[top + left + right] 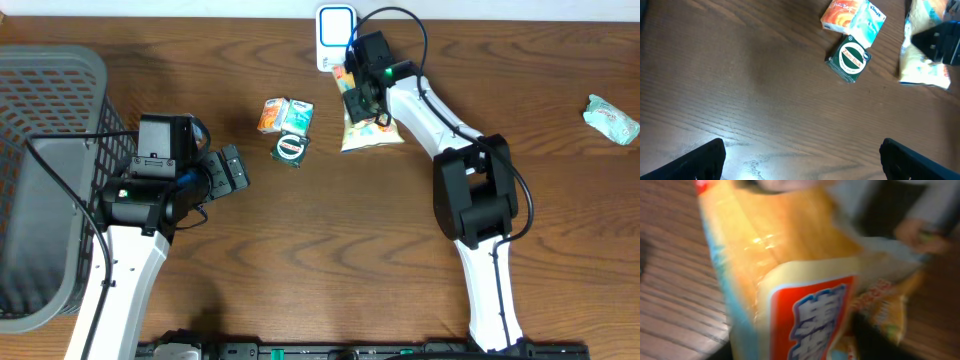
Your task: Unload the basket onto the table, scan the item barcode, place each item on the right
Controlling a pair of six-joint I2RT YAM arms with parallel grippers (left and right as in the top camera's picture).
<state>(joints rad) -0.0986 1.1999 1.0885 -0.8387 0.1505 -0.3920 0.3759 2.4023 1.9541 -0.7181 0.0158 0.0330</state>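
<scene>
Nearest me, the left pincer (236, 170) hangs over bare table (300, 250) with its jaws spread wide and nothing between them, so no trouble looks likely there. Just beyond its tips lies a green packet (290, 148), and past that an orange box (270, 115) and a pale blue box (297, 114) sit side by side, touching. Further off, to that pincer's right, the right pincer (358, 100) is pressed down onto the upper end of a yellow snack bag (372, 130), which I take to be the item to scan. Its own camera gives only a blurred close-up of the wrapper with the finger tips just dark blurs at the bottom edge, so I cannot tell how far its jaws are parted or whether they have hold of the bag at all. That is my main worry. The wrapper looks glossy and soft, so a shallow pinch could let it slide out on the lift, or it could sag and crease so that the barcode folds away from the reader. Just beyond this pincer, at the far edge, stands the white scanner (336, 35). It is so close that a careless swing of the bag could knock it askew, or bring the bag up with its printed face turned the wrong way.
</scene>
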